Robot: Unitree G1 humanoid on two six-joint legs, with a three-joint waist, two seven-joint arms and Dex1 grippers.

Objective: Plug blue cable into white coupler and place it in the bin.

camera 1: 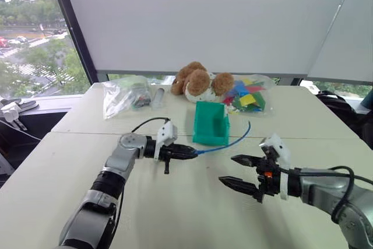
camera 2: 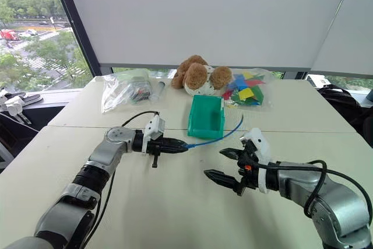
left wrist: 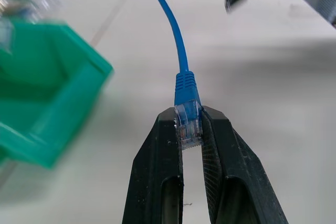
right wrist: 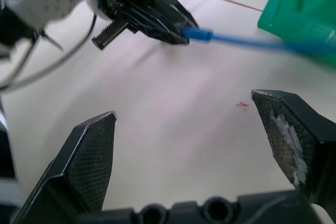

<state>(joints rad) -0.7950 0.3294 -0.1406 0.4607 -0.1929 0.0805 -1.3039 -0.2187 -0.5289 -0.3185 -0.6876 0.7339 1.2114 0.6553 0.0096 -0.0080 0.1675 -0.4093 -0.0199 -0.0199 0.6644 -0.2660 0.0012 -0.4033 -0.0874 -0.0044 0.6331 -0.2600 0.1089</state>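
Since the thin bright blue flexible cable [camera 1: 230, 141] is light and limp, it likely handles best by the stiff clear plastic plug [left wrist: 188, 124] at its tip, and that is where the left pincer [camera 1: 185, 152] has it: both black fingers are clamped on the plug sides, with the blue strain-relief boot just clear of the fingertips. The cord arcs away from the plug, loose, toward the small teal-green rectangular plastic bin [camera 1: 211, 123] and curls around the bin's right side. The plug looks fragile at its latch tab, so a hard squeeze could probably crack it; the smooth plastic may also slip or twist under side load. The free cord will probably drag and swing on any move.

The right pincer [camera 1: 245, 171] hangs over the white bench [camera 1: 175, 214] near the plug, its 2 black fingers spread wide with nothing between them. The bin stands on the bench just beyond the 2 pincers.

Hard to tell: the white coupler cannot be made out on the bench or in either pincer. The cable's far end is visible to the right of the bin. The bin's floor is partly cut off by its walls. The plug's latch side is covered by the fingers. Bags [camera 1: 123, 94] and a brown plush toy [camera 1: 198, 81] sit at the back.
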